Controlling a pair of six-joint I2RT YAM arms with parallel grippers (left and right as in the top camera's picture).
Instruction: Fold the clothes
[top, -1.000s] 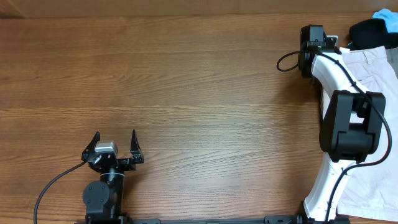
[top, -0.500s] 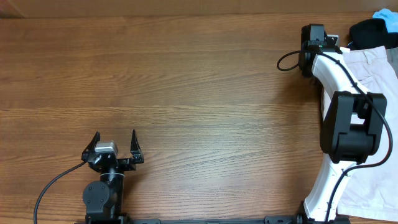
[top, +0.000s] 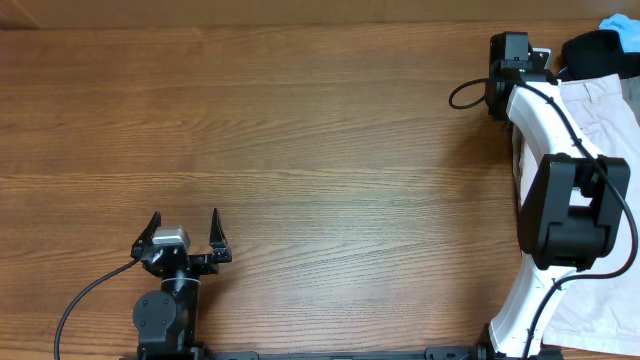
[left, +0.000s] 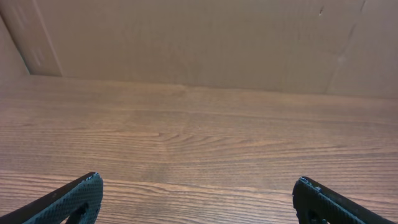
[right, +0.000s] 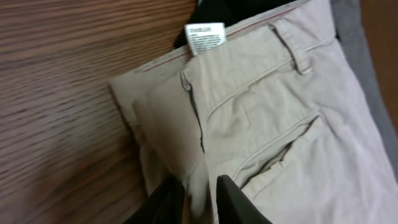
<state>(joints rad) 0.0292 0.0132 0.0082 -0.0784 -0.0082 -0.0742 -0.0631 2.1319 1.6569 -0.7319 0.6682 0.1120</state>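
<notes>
Right tool is opening around a fold of the beige shorts near the waistband, likely to drag them across the surface; left tool rests spread.

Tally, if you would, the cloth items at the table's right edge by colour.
Beige shorts: 1
Black cloth: 1
Blue cloth: 1
Grey cloth: 1
Total: 4

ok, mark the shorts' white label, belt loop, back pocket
Beige shorts' white label (right: 205, 37): right wrist view, centre.
Beige belt loop (right: 291, 48): right wrist view, mid-strap.
Slit back pocket (right: 280, 155): right wrist view, opening.
</notes>
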